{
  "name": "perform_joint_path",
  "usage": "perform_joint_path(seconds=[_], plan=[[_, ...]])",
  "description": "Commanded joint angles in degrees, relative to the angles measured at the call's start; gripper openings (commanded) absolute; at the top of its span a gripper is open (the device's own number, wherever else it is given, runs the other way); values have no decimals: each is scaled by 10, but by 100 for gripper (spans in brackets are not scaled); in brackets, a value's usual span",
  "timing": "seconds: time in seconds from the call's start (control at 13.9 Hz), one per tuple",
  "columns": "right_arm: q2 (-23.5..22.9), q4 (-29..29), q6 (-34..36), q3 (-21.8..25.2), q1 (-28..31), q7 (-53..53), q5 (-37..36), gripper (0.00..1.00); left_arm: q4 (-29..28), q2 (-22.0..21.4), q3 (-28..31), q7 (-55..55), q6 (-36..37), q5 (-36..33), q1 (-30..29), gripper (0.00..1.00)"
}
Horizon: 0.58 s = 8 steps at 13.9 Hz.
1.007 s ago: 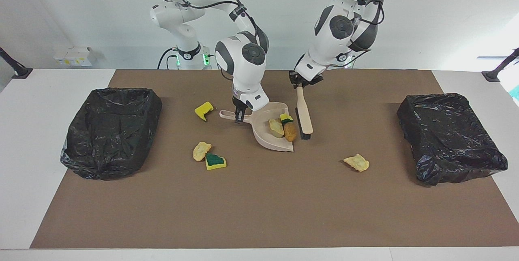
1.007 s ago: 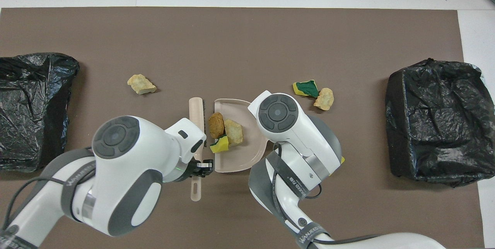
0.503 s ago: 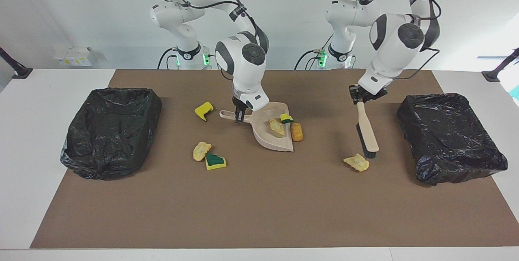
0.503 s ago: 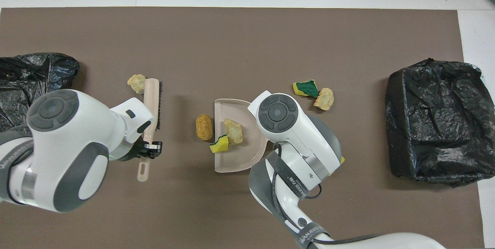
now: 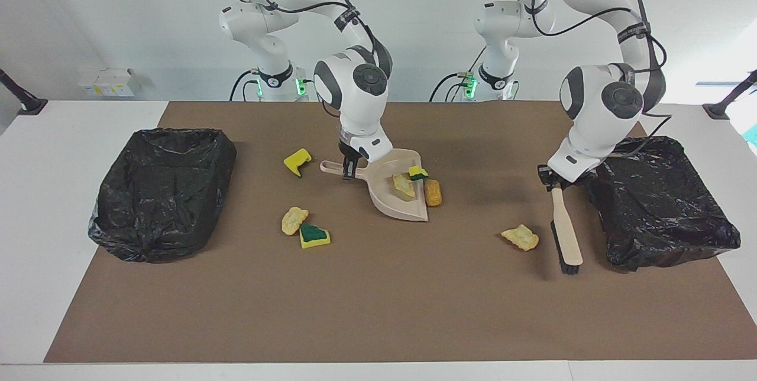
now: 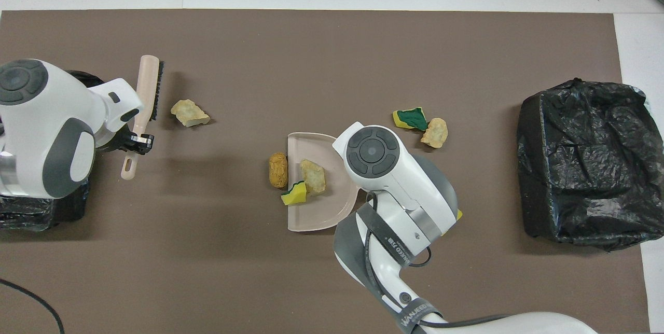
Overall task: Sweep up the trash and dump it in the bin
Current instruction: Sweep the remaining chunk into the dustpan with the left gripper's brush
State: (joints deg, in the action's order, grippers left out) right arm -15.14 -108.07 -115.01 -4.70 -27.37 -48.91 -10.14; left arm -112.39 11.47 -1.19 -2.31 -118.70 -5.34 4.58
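My right gripper (image 5: 349, 169) is shut on the handle of the beige dustpan (image 5: 395, 206), which rests on the mat; in the overhead view the arm hides that gripper. A tan scrap (image 5: 404, 184) and a yellow-green sponge bit (image 5: 418, 173) lie in the pan (image 6: 316, 214). An orange lump (image 5: 433, 192) lies on the mat just outside the pan's mouth. My left gripper (image 5: 555, 183) is shut on the beige brush (image 5: 566, 239), held low between a tan scrap (image 5: 520, 237) and the bin (image 5: 656, 203). More trash lies on the mat: a yellow piece (image 5: 297, 161), a tan lump (image 5: 294, 220) and a green-faced sponge (image 5: 313, 235).
A second black-bagged bin (image 5: 162, 191) stands at the right arm's end of the brown mat. In the overhead view the left arm covers much of the bin (image 6: 31, 209) at its own end. White table borders the mat.
The left arm carried the brush from beside the dustpan, past the lone tan scrap, to next to the bin at its end. The orange lump came out of the pan. The right arm stayed still.
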Motion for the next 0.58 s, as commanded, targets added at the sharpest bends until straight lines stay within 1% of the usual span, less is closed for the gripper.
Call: perform_joint_path(seconds=[0.0,0.07,0.14,0.29,0.5], plan=[[-2,-6,-16,-2,-1,24,-9,0,-30,-7,3,-3,-31,-6,10,0],[-2,-6,-16,-2,-1,24,-9,0,-48,-16,1,-2,-34,-5,19,0],[-2,-6,-16,-2,-1,24,-9,0,-75,-34,2,-1,-30,-4,33,0],[-2,-6,-17,-2,-1,24,-9,0,-106,-55,2,19,-17,21,59,0],[-2,-7,-19,-2,-1,24,-9,0,-110,-66,1,97,9,39,124,0]])
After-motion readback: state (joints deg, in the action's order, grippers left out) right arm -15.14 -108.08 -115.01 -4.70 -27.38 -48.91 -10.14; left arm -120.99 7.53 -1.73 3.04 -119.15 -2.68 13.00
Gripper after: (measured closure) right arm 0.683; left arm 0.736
